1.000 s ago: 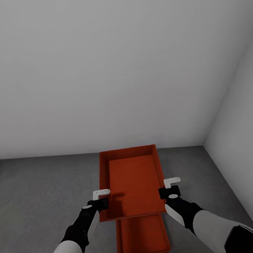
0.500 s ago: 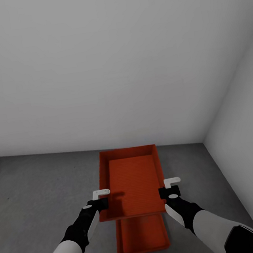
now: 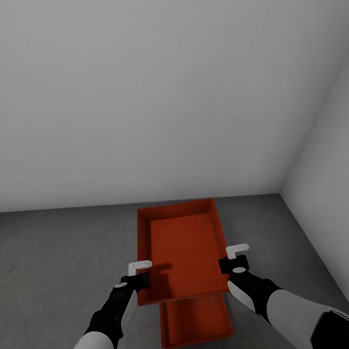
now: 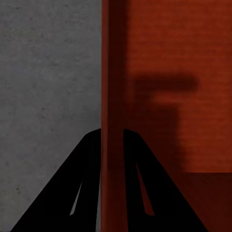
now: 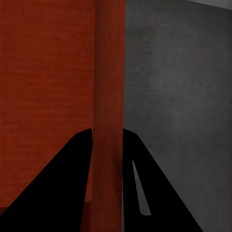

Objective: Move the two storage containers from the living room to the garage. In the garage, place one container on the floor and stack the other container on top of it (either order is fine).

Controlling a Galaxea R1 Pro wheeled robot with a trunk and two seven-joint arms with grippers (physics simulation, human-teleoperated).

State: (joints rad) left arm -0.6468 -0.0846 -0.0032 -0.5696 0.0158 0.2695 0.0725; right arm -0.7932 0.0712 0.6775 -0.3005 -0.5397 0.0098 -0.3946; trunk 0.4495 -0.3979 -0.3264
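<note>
Garage corner, pale walls (image 3: 157, 88), concrete floor (image 3: 53, 256). Lower container (image 3: 195, 323) sits on the floor at my 6 o'clock. Upper container (image 3: 182, 250) is carried level above it (for stacking, I judge), overhanging toward 12. Left gripper (image 3: 138, 281) pinches its 9 o'clock wall, right gripper (image 3: 233, 266) its 3 o'clock wall.

The left pincer (image 4: 112, 145) is clamping the thin orange-red wall of a storage container (image 4: 164, 96), one dark finger on each face. Outside the wall, grey concrete floor (image 4: 48, 72) is lying beyond the pincer.
</note>
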